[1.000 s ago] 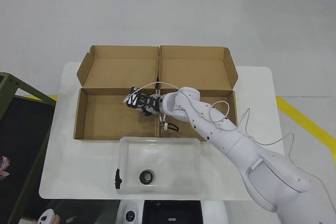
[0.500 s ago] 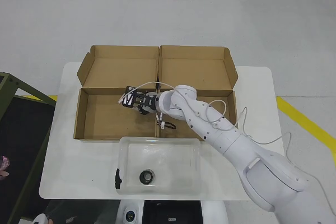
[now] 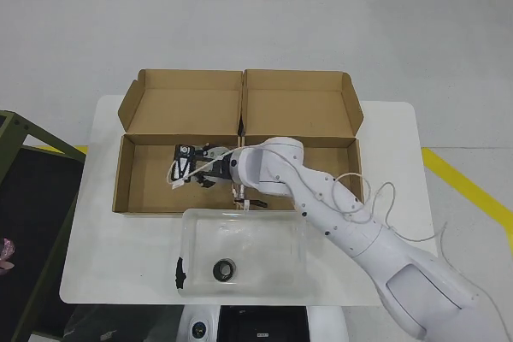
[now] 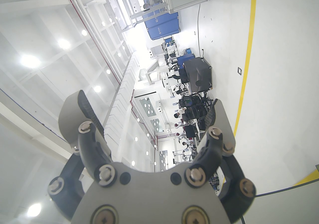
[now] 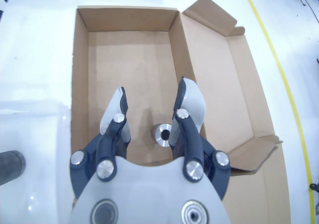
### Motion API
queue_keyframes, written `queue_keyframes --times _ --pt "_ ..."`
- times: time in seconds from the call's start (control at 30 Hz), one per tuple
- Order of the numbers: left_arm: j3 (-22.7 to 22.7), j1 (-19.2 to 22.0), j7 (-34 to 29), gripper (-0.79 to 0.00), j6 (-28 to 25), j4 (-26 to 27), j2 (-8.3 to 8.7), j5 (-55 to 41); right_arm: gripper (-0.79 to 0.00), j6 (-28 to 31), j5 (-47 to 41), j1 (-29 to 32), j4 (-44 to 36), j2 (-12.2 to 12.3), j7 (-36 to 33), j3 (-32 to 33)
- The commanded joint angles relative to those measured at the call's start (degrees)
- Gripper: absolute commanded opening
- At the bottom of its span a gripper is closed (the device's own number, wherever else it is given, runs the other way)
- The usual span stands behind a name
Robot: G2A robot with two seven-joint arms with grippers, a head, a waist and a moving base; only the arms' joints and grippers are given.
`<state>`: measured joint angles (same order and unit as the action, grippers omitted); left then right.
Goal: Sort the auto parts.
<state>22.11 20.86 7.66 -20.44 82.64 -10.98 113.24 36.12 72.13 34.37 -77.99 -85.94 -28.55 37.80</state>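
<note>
Since the earlier frames, the right gripper [image 3: 186, 164] has been carried sideways over the left cardboard box [image 3: 118, 175], away from the wall shared with the right cardboard box [image 3: 356, 167] and toward the left box's middle.

In the right wrist view, a silver metal part [image 5: 163, 135], a short cylinder with a hole through it, is seen lying on the brown floor of the left box. The right gripper [image 5: 152, 88] is held above it with its fingers spread and nothing grasped. The part sits low between them, just beside one finger; whether they touch cannot be told.

The two boxes are set side by side on a white table [image 3: 94, 248], with their lids folded back. The pale floor around the table is crossed by a yellow line [image 3: 470, 184].

Nearer the robot, a clear plastic bin [image 3: 188, 224] is placed against the boxes, and a dark ring-shaped part [image 3: 226, 270] lies in it.

The left gripper [image 4: 149, 103] is pointed roughly level across a bright hall, fingers apart and empty.
</note>
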Motion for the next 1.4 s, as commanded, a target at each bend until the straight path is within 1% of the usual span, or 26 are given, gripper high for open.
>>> queue_keyframes --times 0.0,0.1,0.23,0.33,0.4,0.5,0.6,1.03,1.3,1.37 --pt "0.00 0.00 0.00 0.000 0.00 0.00 0.00 0.00 -0.409 1.24 0.39 2.97 -4.55 0.98 -1.13 1.44" --pt "0.00 0.00 0.00 0.000 0.00 0.00 0.00 0.00 -0.403 3.37 1.31 7.45 -10.84 2.47 -2.74 3.63" --pt "0.00 0.00 0.00 0.000 0.00 0.00 0.00 0.00 -0.400 6.53 1.93 12.59 -17.31 4.10 -3.88 6.08" --pt "0.00 0.00 0.00 0.000 0.00 0.00 0.00 0.00 -0.394 8.42 3.12 15.62 -20.98 5.07 -4.72 7.35" --pt "0.00 0.00 0.00 0.000 0.00 0.00 0.00 0.00 -0.369 9.50 4.03 17.51 -22.67 5.62 -4.78 7.90" --pt "0.00 0.00 0.00 0.000 0.00 0.00 0.00 0.00 -0.354 11.66 5.06 19.73 -24.71 6.32 -4.80 8.25" --pt "0.00 0.00 0.00 0.000 0.00 0.00 0.00 0.00 -0.357 12.70 5.74 21.75 -26.67 6.90 -4.68 8.64" --pt "0.00 0.00 0.00 0.000 0.00 0.00 0.00 0.00 -0.345 16.99 6.76 29.31 -31.16 9.18 -4.67 9.42" --pt "0.00 0.00 0.00 0.000 0.00 0.00 0.00 0.00 -0.354 17.95 6.97 32.79 -31.04 10.44 -4.83 10.23" --pt "0.00 0.00 0.00 0.000 0.00 0.00 0.00 0.00 -0.342 18.09 7.27 33.47 -30.92 10.72 -4.98 10.30"
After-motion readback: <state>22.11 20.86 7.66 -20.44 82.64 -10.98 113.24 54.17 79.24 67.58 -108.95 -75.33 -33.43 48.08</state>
